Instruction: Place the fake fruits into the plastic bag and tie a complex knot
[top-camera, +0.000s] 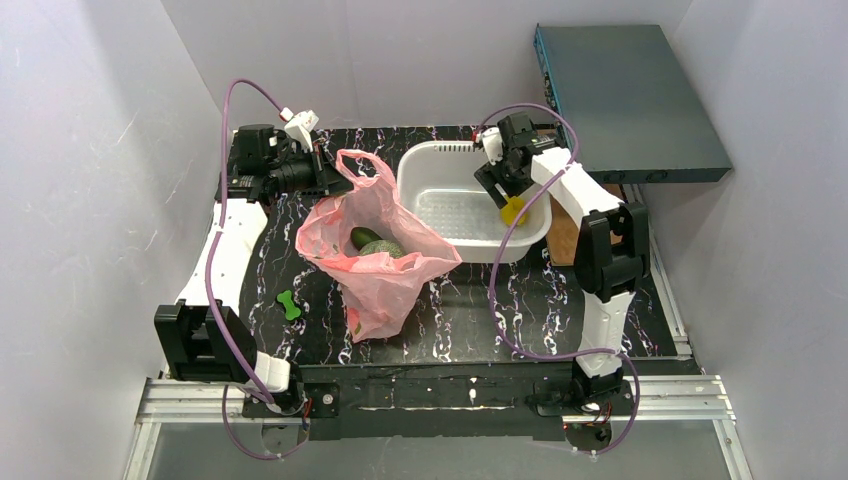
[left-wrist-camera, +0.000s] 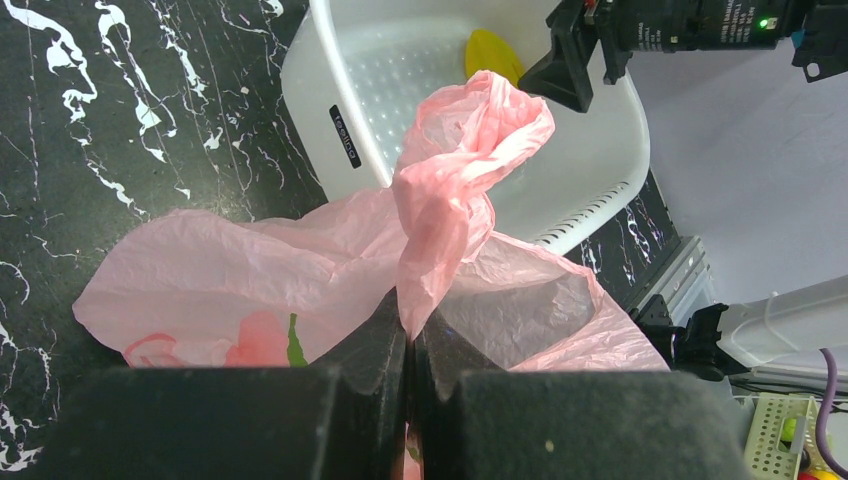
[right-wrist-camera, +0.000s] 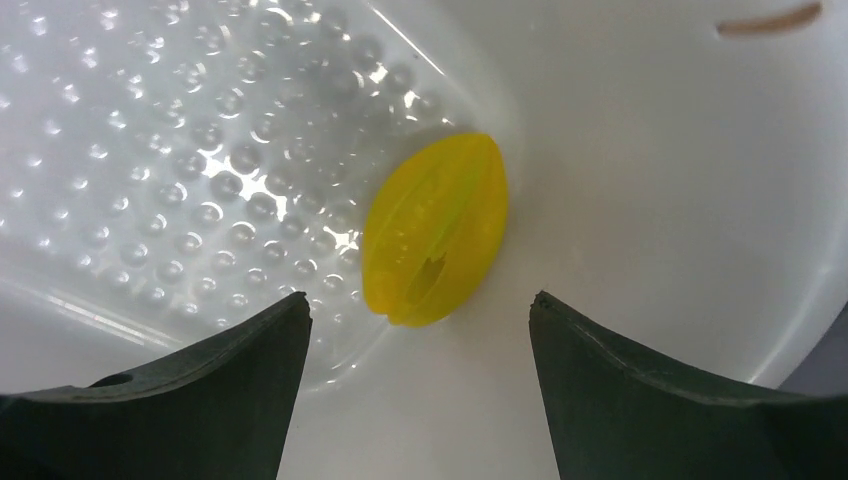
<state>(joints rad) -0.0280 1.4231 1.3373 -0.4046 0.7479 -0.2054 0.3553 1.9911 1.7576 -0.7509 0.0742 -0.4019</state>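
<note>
Right wrist view looks down on the small yellow fruit (right-wrist-camera: 435, 230), lying on its side in the white perforated basket (right-wrist-camera: 650, 120), just where the dimpled floor curves up into the right-hand wall. The right gripper (right-wrist-camera: 418, 300) hangs over it with jaws spread wide and nothing in them.

The fruit looks like light, hard, glossy plastic with lengthwise ribs, so it will probably skate or roll if nudged (the basket floor looks slick too). Closing across its narrow middle, with the pads seated on the ribs, seems the safest hold. The tight spot is the wall side: one finger has to slip between fruit and wall, while the other has open floor.

Across the table (top-camera: 480, 310), the left gripper (left-wrist-camera: 408, 340) is clamped tight on a twisted handle of the pink plastic bag (left-wrist-camera: 230, 280), holding the mouth up. The film is thin, soft and crinkly, and will sag if let go. The netted melon (top-camera: 385, 249) and the avocado (top-camera: 364, 237) already lie inside.

The bag sits just left of the basket, apparently touching its near-left corner, so the carry is short but must clear the basket rim. The green bone-shaped toy (top-camera: 289, 304) lies well apart at near left.
</note>
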